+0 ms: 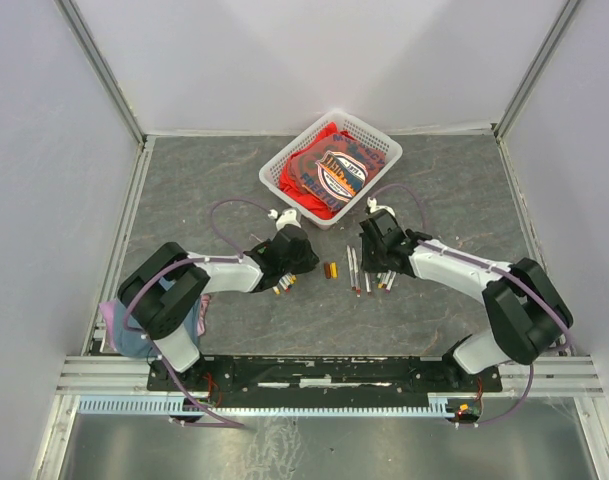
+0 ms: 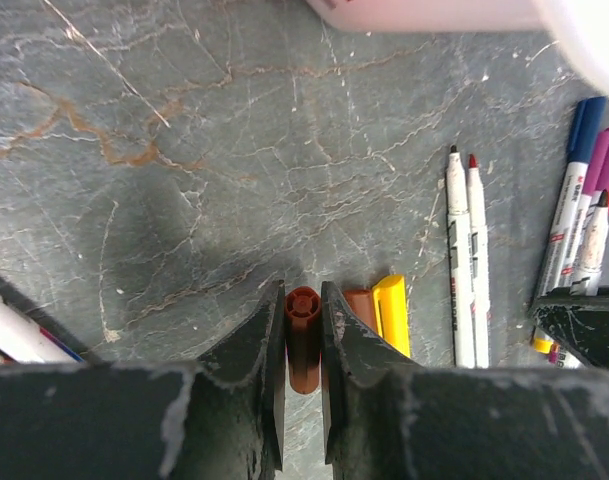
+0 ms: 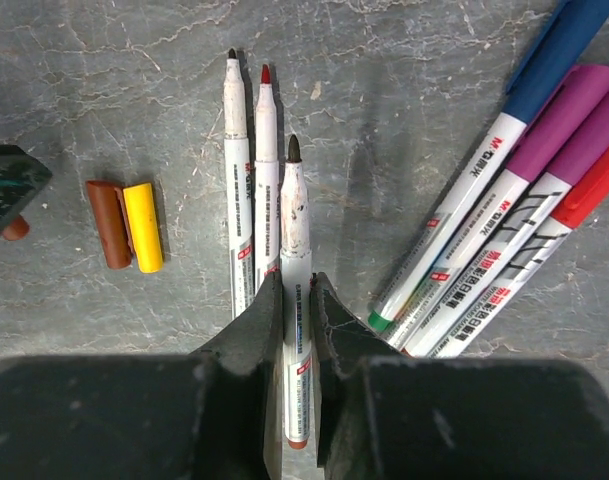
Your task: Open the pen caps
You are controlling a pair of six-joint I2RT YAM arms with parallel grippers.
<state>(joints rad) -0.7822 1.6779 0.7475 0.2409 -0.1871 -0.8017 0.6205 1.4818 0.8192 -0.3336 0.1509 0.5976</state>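
My left gripper [image 2: 303, 290] is shut on a short brown pen cap [image 2: 303, 345], held just above the table. Right beside it lie another brown cap [image 2: 359, 300] and a yellow cap [image 2: 392, 312], side by side; the right wrist view shows the same pair, brown [image 3: 109, 222] and yellow [image 3: 142, 226]. My right gripper [image 3: 297, 280] is shut on an uncapped white pen barrel [image 3: 295, 215] held just above the table next to two other uncapped pens [image 3: 251, 170]. In the top view both grippers, left [image 1: 302, 262] and right [image 1: 376, 262], hang low on either side of the caps [image 1: 330, 269].
Several capped pens with blue, purple and red caps [image 3: 529, 190] lie right of my right gripper. More pens [image 1: 284, 285] sit under the left arm. A white basket [image 1: 296, 146] with red packets stands behind. A blue cloth [image 1: 124, 330] is by the left base.
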